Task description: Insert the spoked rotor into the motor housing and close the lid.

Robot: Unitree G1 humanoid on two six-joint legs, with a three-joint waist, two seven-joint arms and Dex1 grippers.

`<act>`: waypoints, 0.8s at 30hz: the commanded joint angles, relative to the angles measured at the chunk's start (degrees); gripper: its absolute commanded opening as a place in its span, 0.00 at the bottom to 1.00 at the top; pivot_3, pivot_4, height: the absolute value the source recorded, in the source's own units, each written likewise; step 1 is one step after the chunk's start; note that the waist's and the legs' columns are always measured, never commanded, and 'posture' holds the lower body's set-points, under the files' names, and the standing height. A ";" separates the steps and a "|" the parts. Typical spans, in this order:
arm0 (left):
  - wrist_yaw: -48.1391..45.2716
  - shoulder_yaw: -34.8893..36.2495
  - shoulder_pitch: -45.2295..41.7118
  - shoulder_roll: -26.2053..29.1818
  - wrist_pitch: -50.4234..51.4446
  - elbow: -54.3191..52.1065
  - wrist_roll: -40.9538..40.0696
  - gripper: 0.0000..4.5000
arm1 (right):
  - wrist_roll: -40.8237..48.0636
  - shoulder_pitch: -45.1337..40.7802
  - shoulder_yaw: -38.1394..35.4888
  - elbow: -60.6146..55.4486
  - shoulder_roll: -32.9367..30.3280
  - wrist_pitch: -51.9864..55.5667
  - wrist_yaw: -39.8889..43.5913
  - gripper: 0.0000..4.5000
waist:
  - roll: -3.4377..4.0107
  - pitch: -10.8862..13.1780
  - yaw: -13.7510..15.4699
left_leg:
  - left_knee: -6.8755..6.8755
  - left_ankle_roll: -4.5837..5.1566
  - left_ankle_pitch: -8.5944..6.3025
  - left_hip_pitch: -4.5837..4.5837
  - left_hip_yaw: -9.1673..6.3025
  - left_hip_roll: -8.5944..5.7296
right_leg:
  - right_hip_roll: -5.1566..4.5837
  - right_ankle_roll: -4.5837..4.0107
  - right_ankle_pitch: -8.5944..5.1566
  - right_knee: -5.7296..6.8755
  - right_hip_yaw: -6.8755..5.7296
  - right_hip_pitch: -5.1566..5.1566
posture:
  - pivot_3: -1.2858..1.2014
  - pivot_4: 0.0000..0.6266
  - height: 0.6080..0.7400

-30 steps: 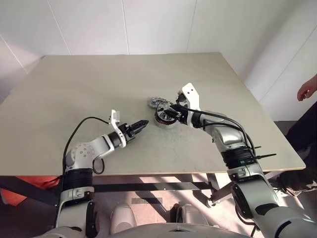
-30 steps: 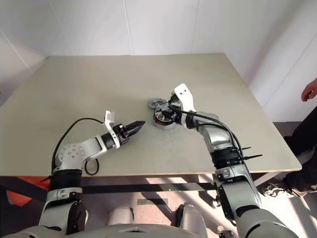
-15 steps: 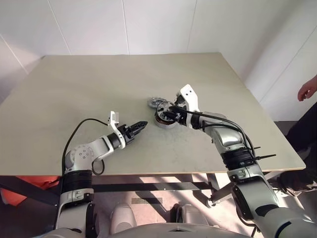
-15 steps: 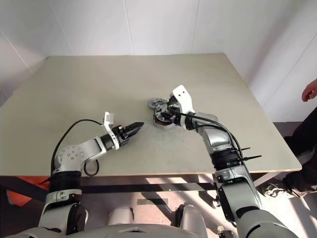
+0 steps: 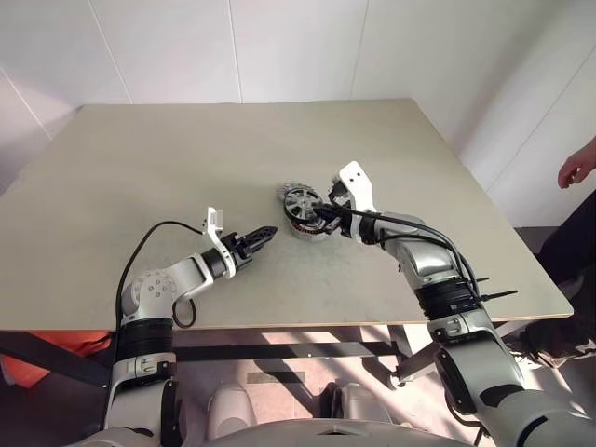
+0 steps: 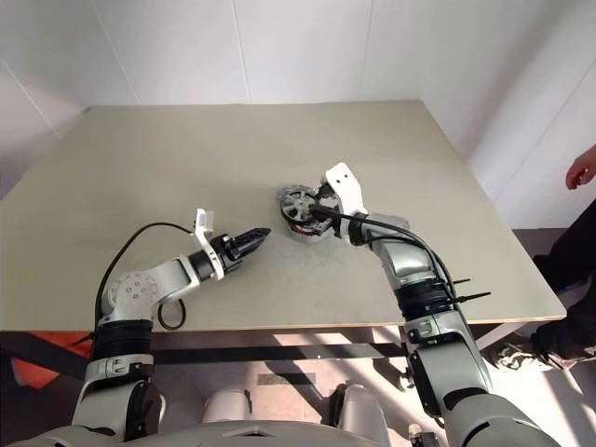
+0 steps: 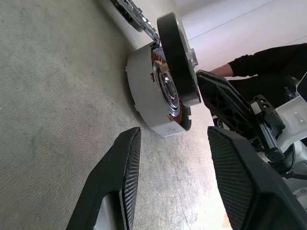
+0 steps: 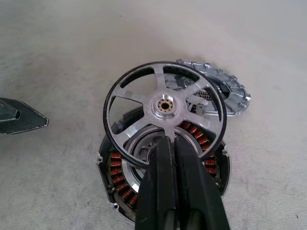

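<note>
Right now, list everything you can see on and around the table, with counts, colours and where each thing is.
spoked rotor: one, black rim with pale grey spokes, tilted on edge above the motor housing, with the right pincer's closed tips against a spoke near its hub.
motor housing: one, grey with copper-red windings, flat on the table beneath the rotor.
lid: one, light grey, lying on the table just behind the housing.
table: one, beige top.
wall: white panels, behind the table.
person's hand: one, with dark clothing below it, at the right edge past the table.
left pincer: one, black, open, empty, left of the housing.
right pincer: one, black, shut, its tips at a spoke near the rotor's hub.
</note>
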 commanded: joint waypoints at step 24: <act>0.08 -0.16 0.00 -0.32 -0.51 -3.06 -0.26 0.52 | -0.45 -6.59 0.31 3.72 3.32 -4.15 1.50 0.21 | 0.00 0.00 -0.05 | 0.00 0.00 0.00 -0.01 0.00 0.00 | 0.00 -0.01 0.00 0.01 -0.01 0.00 | 0.52 0.00 1.00</act>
